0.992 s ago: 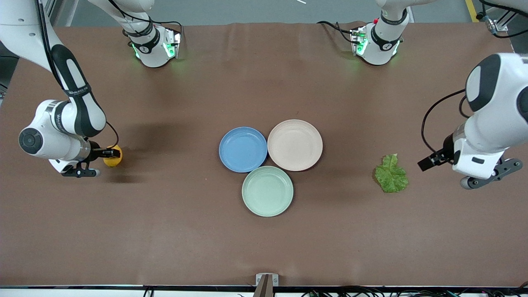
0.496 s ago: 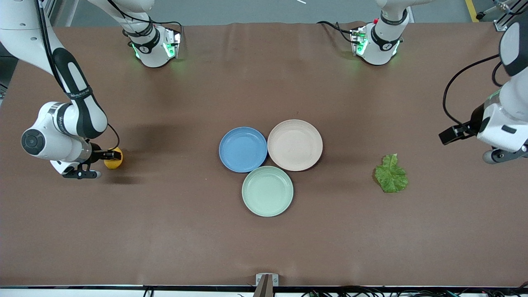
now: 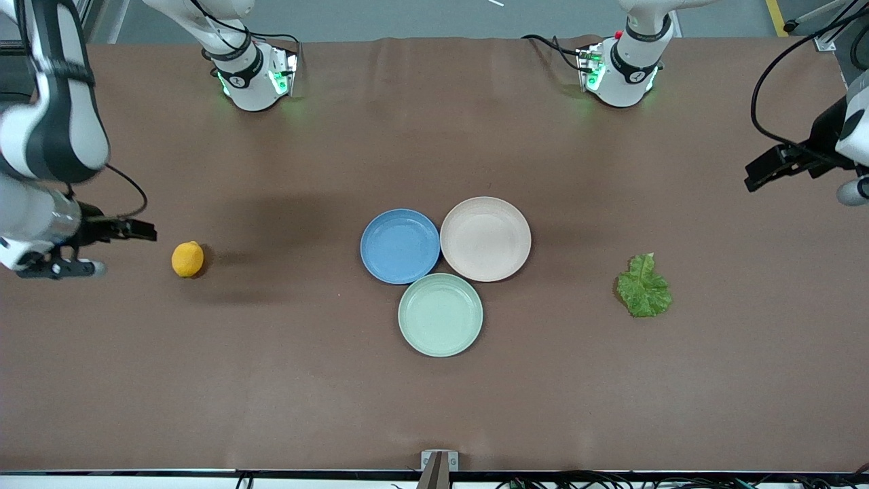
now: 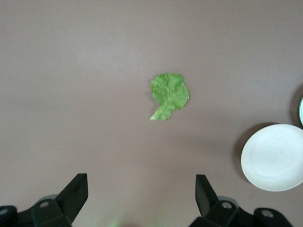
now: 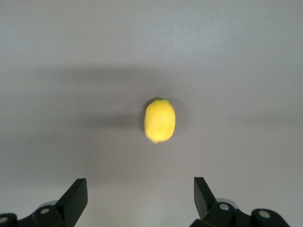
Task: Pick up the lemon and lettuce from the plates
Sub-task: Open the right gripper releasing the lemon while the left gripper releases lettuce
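Observation:
The lemon (image 3: 187, 259) lies on the bare table toward the right arm's end, off any plate; it also shows in the right wrist view (image 5: 159, 120). My right gripper (image 3: 64, 267) (image 5: 139, 187) is open and empty, raised over the table edge beside the lemon. The lettuce (image 3: 643, 285) (image 4: 169, 94) lies flat on the table toward the left arm's end. My left gripper (image 3: 788, 175) (image 4: 142, 182) is open and empty, up over that end of the table. The blue plate (image 3: 400, 246) and the beige plate (image 3: 485, 238) (image 4: 273, 157) are empty, mid-table.
A pale mint-green plate (image 3: 440, 314) sits empty, touching the two other plates on the side nearer the front camera. The two arm bases (image 3: 251, 75) (image 3: 621, 71) stand along the table's back edge. Brown cloth covers the table.
The right gripper has let go of the lemon and pulled up and away toward its table end. The left gripper has risen away from the lettuce. Lemon and lettuce stay put.

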Tool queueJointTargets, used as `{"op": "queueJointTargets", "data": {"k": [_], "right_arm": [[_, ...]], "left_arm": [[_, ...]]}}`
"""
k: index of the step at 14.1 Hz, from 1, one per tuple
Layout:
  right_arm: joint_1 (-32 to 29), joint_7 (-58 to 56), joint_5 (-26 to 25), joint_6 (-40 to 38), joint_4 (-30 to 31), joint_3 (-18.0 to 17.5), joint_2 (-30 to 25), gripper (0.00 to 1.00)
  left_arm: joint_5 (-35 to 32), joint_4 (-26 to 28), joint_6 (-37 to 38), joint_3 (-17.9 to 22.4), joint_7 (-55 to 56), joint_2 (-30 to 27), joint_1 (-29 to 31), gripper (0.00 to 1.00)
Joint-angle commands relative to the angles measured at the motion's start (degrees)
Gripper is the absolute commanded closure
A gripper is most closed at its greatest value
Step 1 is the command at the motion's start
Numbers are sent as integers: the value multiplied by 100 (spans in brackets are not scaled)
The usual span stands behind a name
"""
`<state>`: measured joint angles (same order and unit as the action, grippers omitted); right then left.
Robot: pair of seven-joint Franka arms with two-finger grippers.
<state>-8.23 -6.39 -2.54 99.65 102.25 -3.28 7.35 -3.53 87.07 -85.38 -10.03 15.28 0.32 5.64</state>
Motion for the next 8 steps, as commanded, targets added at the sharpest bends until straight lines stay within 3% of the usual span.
{"op": "queueJointTargets", "data": {"k": [1, 5, 8], "right_arm": [[190, 103, -36, -524, -195, -33, -479, 1], [234, 86, 157, -1316, -986, -59, -542, 0], [427, 138, 358, -1431, -1058, -59, -822, 1]], "left_arm": [[115, 565, -49, 282, -95, -567, -300, 0], [229, 565, -110, 247, -104, -515, -353, 0], [431, 565, -110, 290, -585, -533, -292, 0]]}}
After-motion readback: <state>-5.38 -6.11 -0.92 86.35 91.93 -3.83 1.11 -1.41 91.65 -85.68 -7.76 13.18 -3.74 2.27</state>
